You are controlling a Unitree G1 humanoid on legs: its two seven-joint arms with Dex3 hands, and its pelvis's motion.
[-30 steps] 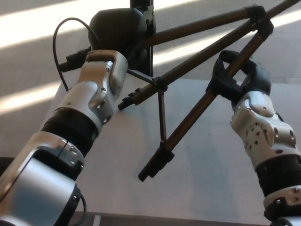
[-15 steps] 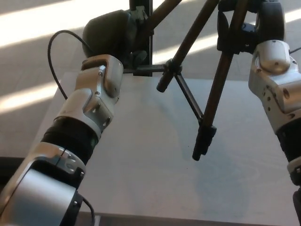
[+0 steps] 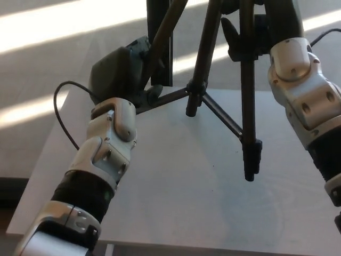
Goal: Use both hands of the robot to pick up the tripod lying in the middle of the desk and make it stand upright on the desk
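Two robot hands, left (image 3: 120, 74) and right (image 3: 261, 32), clasp near-upright dark tripod (image 3: 248, 122); legs splayed

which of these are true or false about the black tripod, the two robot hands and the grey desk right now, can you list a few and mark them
1. The black metal tripod lies flat on the light grey desk. False: it is raised, with its legs pointing down.
2. The left robot hand is shut on a tripod leg. True.
3. The right robot hand hangs open, away from the tripod. False: it is shut on the tripod's right leg near the top.
4. The short centre column ends above the desk without touching it. True.
5. A thin black cable loops beside the left wrist. True.
6. The desk is covered with tools. False: only the tripod and the arms show over it.
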